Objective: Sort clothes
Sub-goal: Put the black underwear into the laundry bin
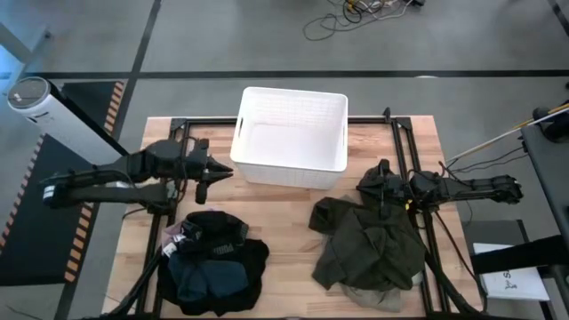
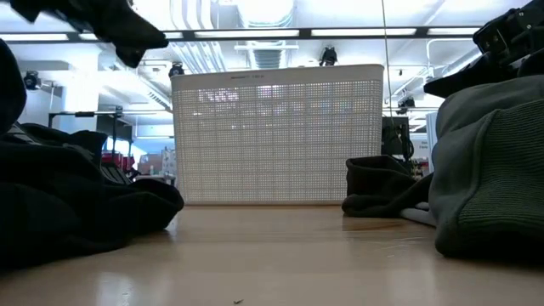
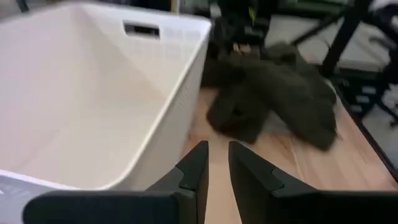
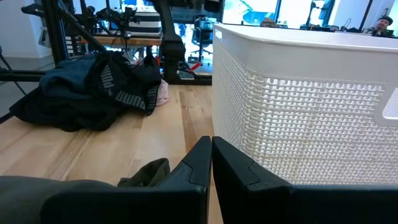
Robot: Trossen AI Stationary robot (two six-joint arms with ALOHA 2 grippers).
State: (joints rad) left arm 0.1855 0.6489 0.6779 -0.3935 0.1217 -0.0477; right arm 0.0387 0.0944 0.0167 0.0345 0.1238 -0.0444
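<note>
The left gripper (image 1: 218,172) hung above the table with nothing in it, its two dark fingers (image 3: 194,171) drawn nearly together, only a narrow slot showing between them. Just beyond its tips stood the white basket (image 1: 333,164), whose near wall filled much of the left wrist view, and the basket looked empty. Below and to the near side of that gripper lay the dark pile (image 1: 213,262) of black and teal pieces, with a scrap of pale pink cloth (image 4: 161,93) showing at its edge in the right wrist view. The heap sat well under the arm's reach, likely so that dark items could gather on that arm's own side. Across the table, the right gripper (image 1: 384,178) was closed tight, its fingers (image 4: 202,163) pressed together, and it held nothing that could be seen. It hovered over the far edge of the olive pile (image 1: 369,240), the green and khaki garments lying directly under and in front of it, with one fold (image 4: 148,173) just beside its tips. The two heaps lay well apart, one to each arm, which suggested the sorting by colour was largely done. With both grippers empty and raised, neither seemed committed to a grasp. Whether the basket was meant to receive anything could not be told.
</note>
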